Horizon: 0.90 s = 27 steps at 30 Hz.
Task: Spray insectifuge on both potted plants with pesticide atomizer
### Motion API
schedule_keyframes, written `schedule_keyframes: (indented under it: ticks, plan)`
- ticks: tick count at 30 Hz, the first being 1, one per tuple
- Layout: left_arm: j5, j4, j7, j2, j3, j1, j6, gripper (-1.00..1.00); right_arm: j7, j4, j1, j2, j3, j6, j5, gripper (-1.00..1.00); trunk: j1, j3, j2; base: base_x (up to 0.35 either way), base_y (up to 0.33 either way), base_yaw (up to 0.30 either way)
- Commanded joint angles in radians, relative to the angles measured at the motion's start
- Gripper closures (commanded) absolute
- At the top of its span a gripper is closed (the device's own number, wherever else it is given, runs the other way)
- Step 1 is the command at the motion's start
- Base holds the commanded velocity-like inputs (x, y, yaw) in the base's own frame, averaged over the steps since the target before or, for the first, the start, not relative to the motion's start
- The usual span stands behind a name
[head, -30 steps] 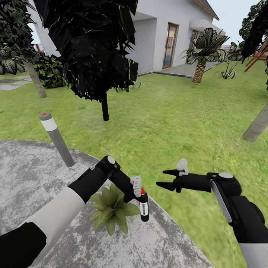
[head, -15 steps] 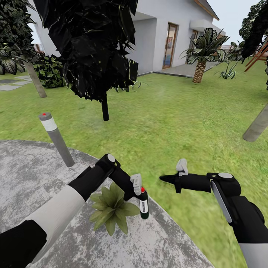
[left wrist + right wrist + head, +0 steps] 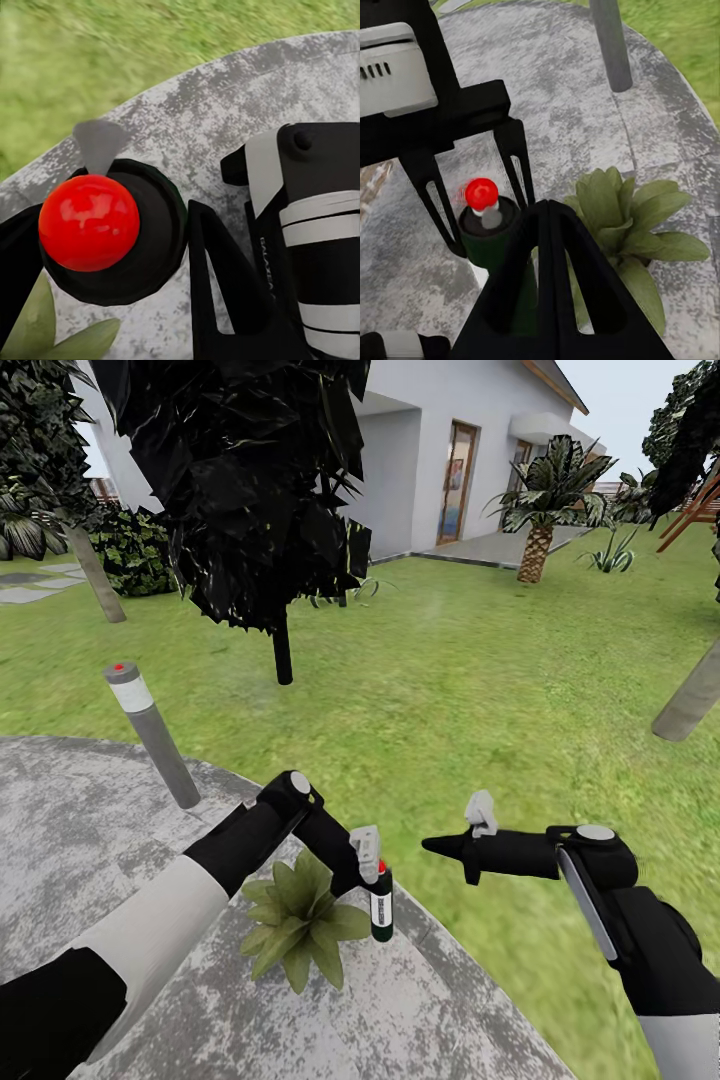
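Out on the round grey patio (image 3: 90, 830), near where its edge meets the lawn (image 3: 470, 690), the left claw (image 3: 372, 880) is clenched around the pesticide atomizer (image 3: 381, 900), holding the dark bottle upright with its red neck on top. From the left wrist camera, the atomizer (image 3: 112, 232) sits snug between the two black fingers (image 3: 217, 285), its red cap facing up at the lens and the mottled paving underneath. Just beside the bottle, on the patio, is one potted plant (image 3: 297, 920), a low rosette of pointed green leaves, partly under the left forearm. The right claw (image 3: 432, 844) hangs near the atomizer at about the height of its head, its fingers pressed together into a single point and grasping nothing. Through the right wrist camera those closed fingers (image 3: 551, 277) aim at the atomizer (image 3: 487, 225) gripped by the left claw (image 3: 480, 187), with the potted plant (image 3: 622, 225) alongside. A grey bollard lamp (image 3: 150, 732) stands at the patio's rim, and a dark-leaved tree (image 3: 250, 490) rises from the grass in front of a white house (image 3: 450, 450).
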<state>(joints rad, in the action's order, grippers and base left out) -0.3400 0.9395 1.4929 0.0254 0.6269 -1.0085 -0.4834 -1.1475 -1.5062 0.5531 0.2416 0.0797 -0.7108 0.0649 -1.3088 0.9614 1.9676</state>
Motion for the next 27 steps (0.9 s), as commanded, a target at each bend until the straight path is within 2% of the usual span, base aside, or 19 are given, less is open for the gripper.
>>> schedule_keyframes:
  ticks: [1, 5, 20, 25, 27]
  plan:
    - [-0.010, 0.001, 0.006, 0.001, 0.000, -0.001, -0.011, 1.00, 0.002, 0.000, 0.001, 0.001, 0.009, -0.009, 0.007, 1.00, 0.000, 0.001, 0.000, 0.000, 0.000, 0.000]
    - [-0.031, 0.001, 0.006, 0.003, -0.001, -0.001, -0.011, 1.00, 0.002, 0.000, 0.001, -0.001, 0.016, -0.009, 0.006, 1.00, 0.000, 0.001, 0.000, 0.000, 0.000, 0.000]
    - [-0.035, 0.003, 0.003, 0.005, 0.000, -0.001, -0.011, 1.00, 0.002, 0.000, 0.001, -0.002, 0.017, -0.009, 0.006, 1.00, 0.000, 0.001, 0.000, 0.000, 0.000, 0.000]
    - [-0.035, 0.002, 0.002, 0.032, 0.000, -0.001, -0.011, 1.00, 0.002, 0.000, 0.001, -0.004, 0.017, -0.009, 0.007, 1.00, 0.000, 0.001, 0.000, 0.000, 0.000, 0.000]
    - [-0.035, 0.002, 0.001, 0.034, 0.000, -0.001, -0.011, 1.00, 0.002, 0.000, 0.000, -0.004, 0.017, -0.009, 0.007, 1.00, 0.000, 0.001, 0.000, 0.000, 0.000, 0.000]
